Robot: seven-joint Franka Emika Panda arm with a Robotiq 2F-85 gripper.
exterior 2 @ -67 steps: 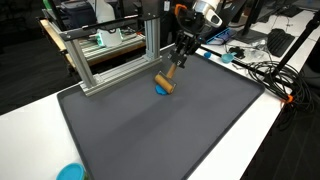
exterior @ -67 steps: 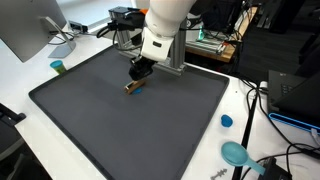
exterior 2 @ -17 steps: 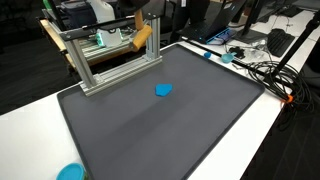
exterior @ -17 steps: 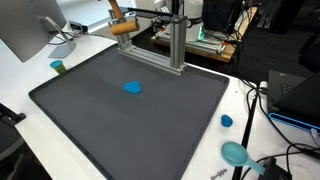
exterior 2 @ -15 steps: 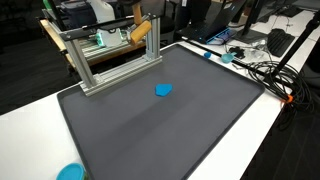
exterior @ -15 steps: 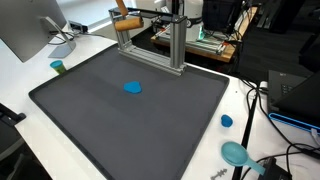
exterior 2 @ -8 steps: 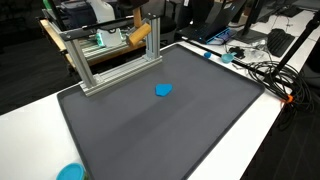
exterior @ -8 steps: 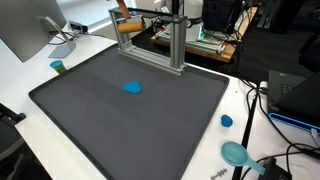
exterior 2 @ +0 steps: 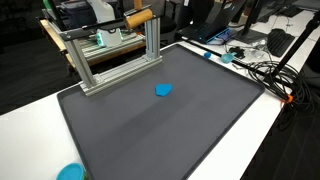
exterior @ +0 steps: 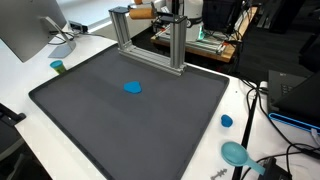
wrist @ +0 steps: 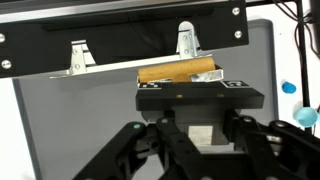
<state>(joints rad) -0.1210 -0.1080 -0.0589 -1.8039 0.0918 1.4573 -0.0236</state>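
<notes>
While aloft, dowel (wrist: 178,71) held by its handle.

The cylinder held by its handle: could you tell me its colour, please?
The cylinder is light brown, like wood; clearest in the wrist view.

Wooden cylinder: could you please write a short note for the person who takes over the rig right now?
The gripper is shut on the wooden cylinder's handle; the cylinder lies crosswise beyond the fingertips.
Things: the cylinder is up at the top bar of the metal frame; whether it touches the bar cannot be told. The blue disc lies on the grey mat.
Done: cylinder off the mat.
Left: not yet released.
</notes>
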